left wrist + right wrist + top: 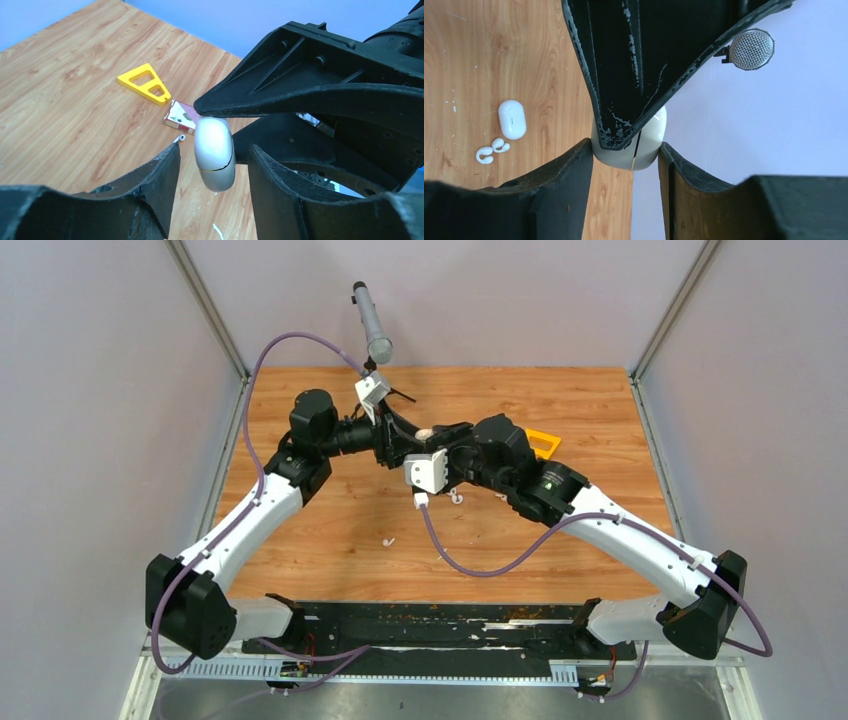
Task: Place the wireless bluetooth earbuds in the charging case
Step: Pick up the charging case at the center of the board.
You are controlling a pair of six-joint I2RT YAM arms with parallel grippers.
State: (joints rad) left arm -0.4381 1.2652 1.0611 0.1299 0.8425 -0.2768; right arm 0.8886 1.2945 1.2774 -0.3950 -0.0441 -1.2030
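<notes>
Wooden tabletop point(330, 530); both arms meet above its middle. Right pincer point(625, 147) clamped on the closed white charging case point(212, 130), held off the surface. Left pincer point(214, 148) about half open, fingers straddling that case with gaps either side. Second case point(512, 119) lies on the tabletop; two earbuds point(485, 155) loose just beside it.

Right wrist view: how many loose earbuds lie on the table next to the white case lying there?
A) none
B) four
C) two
C: two earbuds lie side by side next to the white case on the table, while the right pincer grips the held charging case.
</notes>
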